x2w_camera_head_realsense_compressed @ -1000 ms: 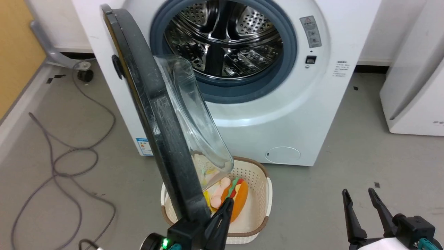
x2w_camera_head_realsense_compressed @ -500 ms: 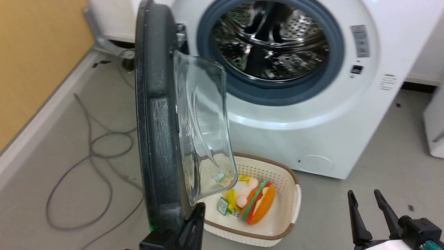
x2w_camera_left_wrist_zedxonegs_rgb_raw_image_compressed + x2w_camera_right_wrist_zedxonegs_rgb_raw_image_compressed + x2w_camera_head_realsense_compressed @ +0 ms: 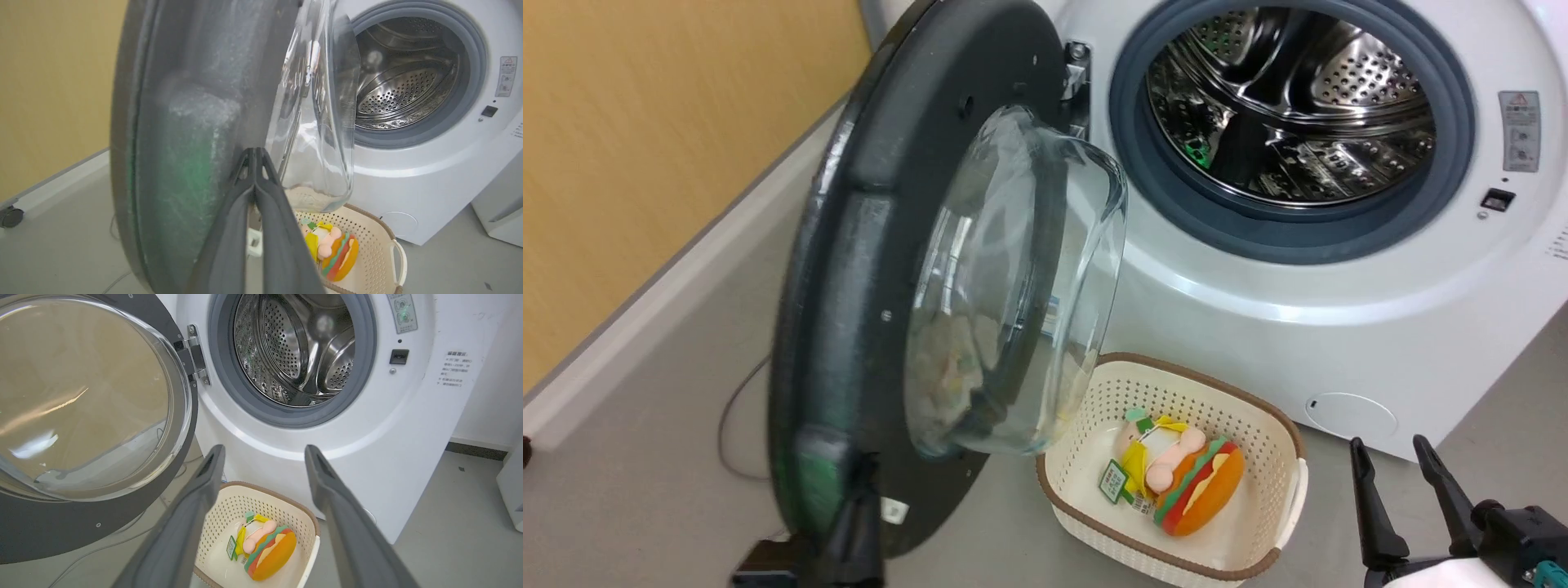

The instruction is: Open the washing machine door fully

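Observation:
The washing machine (image 3: 1258, 327) is a white front-loader with a steel drum (image 3: 1290, 122) inside a grey ring. The washing machine door (image 3: 866, 245) stands swung out to the left on its hinge (image 3: 1076, 73). Its matte black inner face and clear glass bowl (image 3: 1013, 286) are turned toward me. My left gripper (image 3: 866, 482) is shut with nothing between its fingers, and it rests against the door's lower inner face. In the left wrist view the left gripper (image 3: 254, 153) lies tip-first on the door (image 3: 192, 122) beside the bowl. My right gripper (image 3: 1401, 465) hangs open at the lower right, away from the door. Seen from its own wrist, the right gripper (image 3: 263, 451) is above the basket.
A cream perforated basket (image 3: 1217, 392) holding a toy hamburger (image 3: 1201, 490) and other toys sits on the floor below the washer's opening. A yellow wall (image 3: 645, 163) and its baseboard run along the left. A cable (image 3: 731, 425) lies behind the door. Another white appliance (image 3: 498, 216) stands to the right.
The head view has turned left. The door has swung from edge-on to showing its inner face, farther from the opening, with my shut left gripper staying at its lower part. My right gripper stays open.

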Controlling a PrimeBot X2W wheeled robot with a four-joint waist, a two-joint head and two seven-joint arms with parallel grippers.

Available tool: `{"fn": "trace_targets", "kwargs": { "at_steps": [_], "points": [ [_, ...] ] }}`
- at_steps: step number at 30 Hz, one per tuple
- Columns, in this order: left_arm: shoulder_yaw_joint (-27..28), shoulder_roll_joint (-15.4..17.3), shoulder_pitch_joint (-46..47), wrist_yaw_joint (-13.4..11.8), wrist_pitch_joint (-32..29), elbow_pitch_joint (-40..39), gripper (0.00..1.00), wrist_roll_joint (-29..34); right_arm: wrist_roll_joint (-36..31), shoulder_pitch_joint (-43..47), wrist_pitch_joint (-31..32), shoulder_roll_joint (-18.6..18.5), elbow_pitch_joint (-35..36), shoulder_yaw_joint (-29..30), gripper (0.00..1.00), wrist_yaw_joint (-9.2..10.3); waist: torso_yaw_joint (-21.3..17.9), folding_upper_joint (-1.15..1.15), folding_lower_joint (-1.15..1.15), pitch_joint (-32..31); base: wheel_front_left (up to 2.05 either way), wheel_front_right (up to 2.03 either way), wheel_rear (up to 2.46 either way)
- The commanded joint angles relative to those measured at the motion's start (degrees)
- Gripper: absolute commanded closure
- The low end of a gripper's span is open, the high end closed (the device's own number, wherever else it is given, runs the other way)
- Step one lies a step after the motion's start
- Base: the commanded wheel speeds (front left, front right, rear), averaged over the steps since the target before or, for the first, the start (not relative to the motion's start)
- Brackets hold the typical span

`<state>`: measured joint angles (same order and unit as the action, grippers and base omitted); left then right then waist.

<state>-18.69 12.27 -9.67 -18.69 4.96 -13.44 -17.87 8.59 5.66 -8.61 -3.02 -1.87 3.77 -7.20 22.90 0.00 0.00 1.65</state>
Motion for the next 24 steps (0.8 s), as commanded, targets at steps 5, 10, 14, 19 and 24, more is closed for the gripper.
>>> {"fn": "trace_targets", "kwargs": {
  "at_steps": [5,10,14,19,24],
  "points": [
    [5.8,2.7,1.0,-0.2,2.9,4.0,1.0,-2.3,-1.1,0.6,0.7,0.1,1.7,-0.2,0.0,-0.29,0.2,0.0,0.0,-0.2,0.0,0.0,0.0],
    [10.9,4.4,3.5,1.1,5.8,9.4,1.0,-5.6,-1.7,0.4,1.5,0.1,3.6,-0.5,0.0,-0.29,-0.8,0.0,0.0,0.3,0.0,0.0,0.0],
    [14.2,5.4,6.8,3.3,7.8,14.6,1.0,-8.2,-2.0,0.3,2.1,0.1,4.9,-0.6,0.0,-0.29,-1.5,0.0,0.0,1.2,0.0,0.0,0.0],
    [18.1,6.6,11.9,6.6,9.5,22.8,1.0,-10.4,-2.3,-0.1,2.6,0.1,6.0,-0.4,0.0,-0.29,-2.2,0.0,0.0,2.5,0.0,0.0,0.0],
    [22.1,7.0,17.2,9.9,10.0,29.5,1.0,-10.2,-2.5,-0.5,2.9,0.1,6.3,-0.3,0.0,-0.29,-2.6,0.0,0.0,3.4,0.0,0.0,0.0]
  ]
}}
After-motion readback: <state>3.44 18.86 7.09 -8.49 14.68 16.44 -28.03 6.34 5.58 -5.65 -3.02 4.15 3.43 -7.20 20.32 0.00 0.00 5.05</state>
